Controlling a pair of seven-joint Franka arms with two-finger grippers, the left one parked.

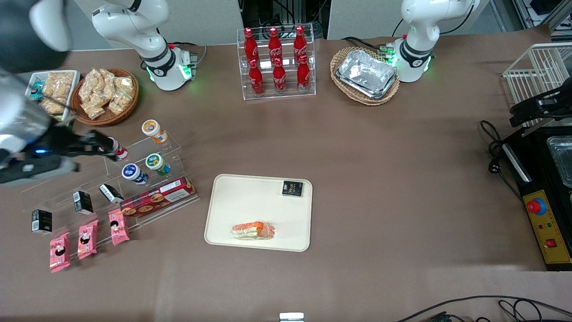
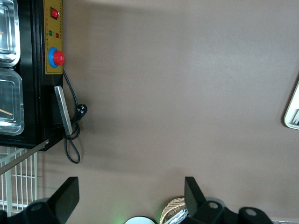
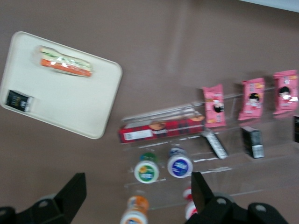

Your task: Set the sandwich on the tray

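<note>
The sandwich (image 1: 253, 230), a clear-wrapped wedge with orange-red and greenish filling, lies on the cream-beige tray (image 1: 237, 197), near the tray's edge closest to the front camera. It also shows in the right wrist view (image 3: 64, 61) on the tray (image 3: 70, 102). My gripper (image 1: 105, 145) is open and empty, high above the clear acrylic snack stand, well away from the tray toward the working arm's end of the table. In the wrist view the gripper (image 3: 138, 196) hangs over the small cups with nothing between its fingers.
A small black packet (image 1: 292, 188) lies in a tray corner. The acrylic stand (image 1: 147, 179) holds cups, a red biscuit box (image 1: 157, 197) and pink packets (image 1: 87, 239). Cracker basket (image 1: 105, 95), cola rack (image 1: 277, 60) and foil-tray basket (image 1: 366, 74) stand farther back.
</note>
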